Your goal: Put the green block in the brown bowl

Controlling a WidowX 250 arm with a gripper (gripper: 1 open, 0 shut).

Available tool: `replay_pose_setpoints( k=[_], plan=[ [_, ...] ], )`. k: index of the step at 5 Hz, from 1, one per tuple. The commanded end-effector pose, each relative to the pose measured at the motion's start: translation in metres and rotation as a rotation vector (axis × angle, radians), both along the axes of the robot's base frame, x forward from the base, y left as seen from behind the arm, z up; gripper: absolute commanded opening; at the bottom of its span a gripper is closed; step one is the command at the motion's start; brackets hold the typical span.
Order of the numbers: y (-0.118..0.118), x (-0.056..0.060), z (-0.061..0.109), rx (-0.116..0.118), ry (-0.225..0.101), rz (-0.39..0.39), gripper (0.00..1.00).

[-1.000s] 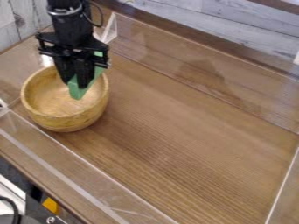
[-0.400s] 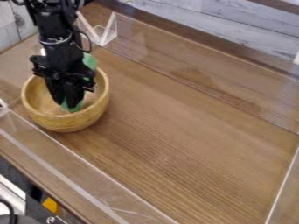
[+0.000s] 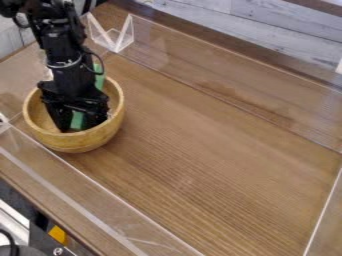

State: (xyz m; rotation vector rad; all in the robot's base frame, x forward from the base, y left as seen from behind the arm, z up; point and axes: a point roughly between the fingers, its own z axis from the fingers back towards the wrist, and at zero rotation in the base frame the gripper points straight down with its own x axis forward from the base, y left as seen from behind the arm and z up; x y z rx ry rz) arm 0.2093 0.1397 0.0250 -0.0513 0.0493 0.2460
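Observation:
The brown bowl point(image 3: 83, 142) sits on the left side of the wooden table. My gripper point(image 3: 74, 122) points straight down into its hollow, the two black fingers spread wide toward the bowl's inner walls. The green block point(image 3: 82, 118) stands tilted inside the bowl between the fingers. Its lower end is down in the hollow and its upper end point(image 3: 98, 77) shows beside the gripper body. The jaws look parted from the block, though the gripper body hides much of it.
Clear plastic walls point(image 3: 160, 232) fence the wooden tabletop point(image 3: 214, 140) on the front, left and right. A clear folded corner piece point(image 3: 120, 35) stands behind the bowl. Cables and a dark edge point(image 3: 27, 235) lie outside the front-left wall.
My gripper came down into the bowl with the green block and its fingers spread apart, leaving the block resting in the hollow.

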Motion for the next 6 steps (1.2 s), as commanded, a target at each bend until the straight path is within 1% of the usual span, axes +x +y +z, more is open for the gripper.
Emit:
replay_pose_setpoints(
  k=[1,3,5,6],
  plan=[
    [0.014,0.004,-0.001,0.006,-0.02,0.084,1.0],
    [-0.009,0.025,0.013,-0.022,-0.03,0.1,1.0],
    [-0.006,0.034,0.026,-0.051,-0.047,0.155,1.0],
    [-0.02,0.041,0.028,-0.069,-0.059,0.231,1.0]
  ],
)
